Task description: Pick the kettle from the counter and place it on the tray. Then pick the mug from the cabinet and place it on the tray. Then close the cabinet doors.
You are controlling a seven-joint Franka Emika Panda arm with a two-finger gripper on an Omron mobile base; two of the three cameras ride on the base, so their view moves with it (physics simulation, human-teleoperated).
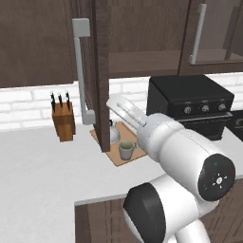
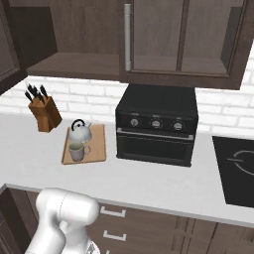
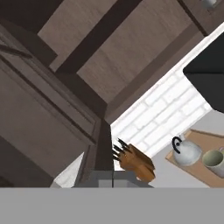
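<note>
- The kettle (image 2: 79,132) and the mug (image 2: 77,151) both sit on the tray (image 2: 98,147), left of centre in the right base view – the kettle at the far end, the mug just in front of it at the near end, close together; whether they touch I cannot tell.
- Judging by that, both carrying steps look finished – only the cabinet doors seem left to shut.
- The tray lies flat on the counter (image 2: 163,183), between the knife block (image 2: 44,115) at the left and the black oven (image 2: 156,124) at the right, near the brick back wall.
- In the left base view, a cabinet door (image 1: 99,71) stands swung out edge-on in the upper middle of the frame, its grey bar handle (image 1: 80,71) facing left; it hides part of the kettle behind its lower edge.
- The cabinet (image 2: 74,62) in the upper left of the right base view is open, and the stretch of shelf that shows is bare, which fits the mug already having been taken out.
- The gripper's (image 3: 113,178) finger tips sit pressed together at the bottom of the hand view, pinching nothing.
- The hand camera looks up past dark door framing, with the knife block, kettle and mug at the lower right – a pose that suits a push on a door rather than a grasp.
</note>
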